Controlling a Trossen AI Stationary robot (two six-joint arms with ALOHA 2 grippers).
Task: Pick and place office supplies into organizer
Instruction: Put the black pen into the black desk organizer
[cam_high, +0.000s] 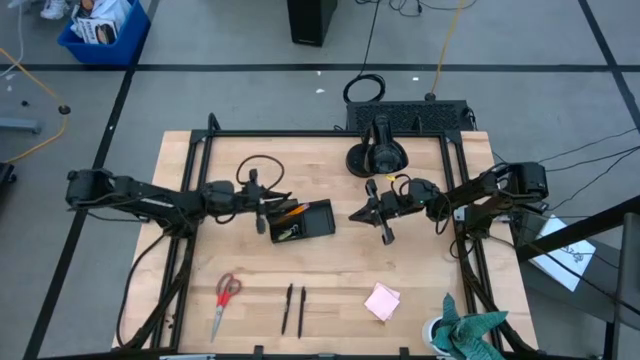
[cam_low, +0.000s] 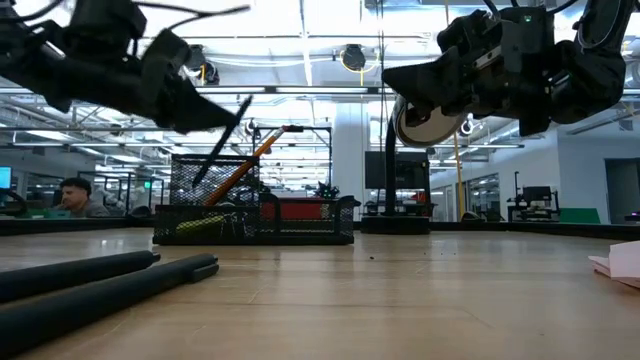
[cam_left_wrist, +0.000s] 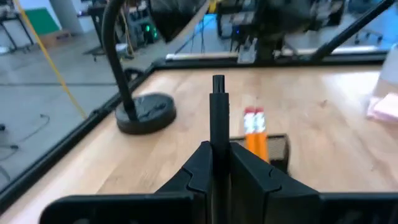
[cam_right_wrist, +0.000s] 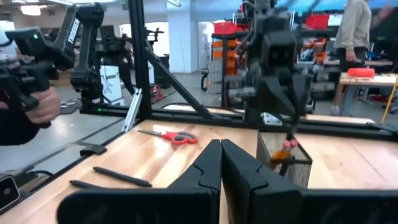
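Left gripper (cam_high: 266, 212) clamped on pen (cam_left_wrist: 218, 118) at organizer's (cam_high: 318, 222) 9 o'clock edge, best lowered tip-first beside pencils (cam_left_wrist: 255, 127) before release; right gripper (cam_high: 386, 233) shut, empty, idle at 3 o'clock.

- Both arms are dark, near-black, built of jointed tubular links.
- Left gripper (cam_left_wrist: 219, 163): two matte black, wedge-shaped fingers (cam_left_wrist: 196, 168).
- Right gripper (cam_right_wrist: 221, 163): black angular fingers of the same shape.
- Thin black cables loop beside the wrists.
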